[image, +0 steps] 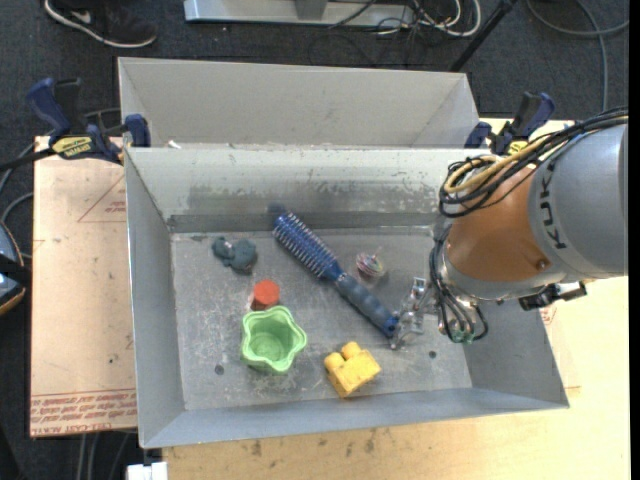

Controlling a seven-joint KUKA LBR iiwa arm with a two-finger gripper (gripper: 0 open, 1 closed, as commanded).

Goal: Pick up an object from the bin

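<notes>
Your fingers [403, 328] sit at the handle end of the blue bristled plastic hairbrush [325, 261], which lies diagonally in the grey metal bin [150, 288]. You cannot tell whether they are released or clenched.

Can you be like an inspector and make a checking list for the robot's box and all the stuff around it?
Surface: grey metal bin, floor scuffed.
Job's things: blue hairbrush lies slantwise mid-bin, with its handle end by the gripper.
Clutter: green flower-shaped cup, yellow block, small red round piece, grey lump, small striped round thing. The red piece lies against the green cup; the others lie apart.
Grippers: gripper is low in the bin at the brush's handle; contact cannot be told.
Cables: wrist cables are bundled on the arm; floor cables lie behind the bin.
Surroundings: dark carpet, black shoes.
</notes>
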